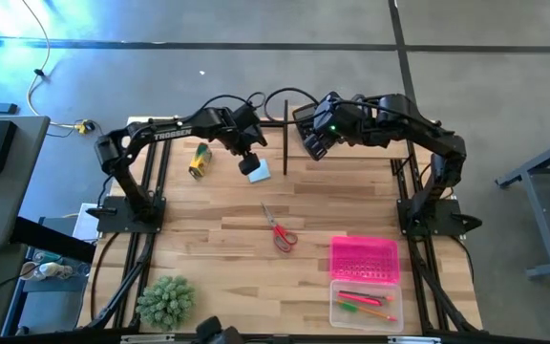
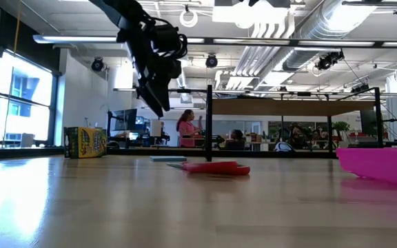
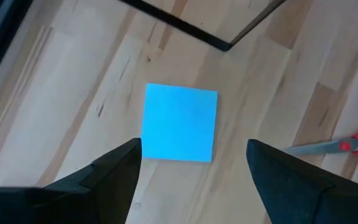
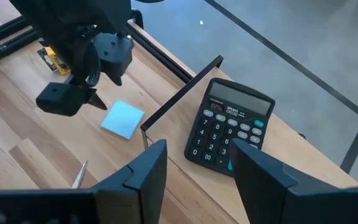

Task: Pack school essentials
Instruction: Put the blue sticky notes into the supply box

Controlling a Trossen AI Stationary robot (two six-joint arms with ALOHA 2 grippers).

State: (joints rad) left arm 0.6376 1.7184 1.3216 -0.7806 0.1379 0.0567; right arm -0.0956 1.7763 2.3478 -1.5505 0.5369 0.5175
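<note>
Nearest the low camera, the bare wooden table point(image 2: 185, 207). The left arm reaches over its far middle; the left gripper point(image 3: 191, 163) hangs above the light-blue square notepad point(image 3: 179, 122), its 2 fingers spread apart, holding nothing, the notepad flat on the wood between their tips in the left wrist view. The right gripper point(image 4: 194, 163) hovers at the far edge over the black calculator point(image 4: 230, 124), fingers likewise parted and empty. At the near right, a pink basket point(image 1: 363, 258) sits just beside a clear container point(image 1: 366, 304) holding a red pen point(image 1: 358, 295) and thin orange pencils point(image 1: 378, 313). A green spiky plant point(image 1: 166, 300) stands at the near left. The red-handled scissors point(image 1: 279, 229) lie mid-table, and a small yellow-green item point(image 1: 199, 160) lies near the left arm
</note>
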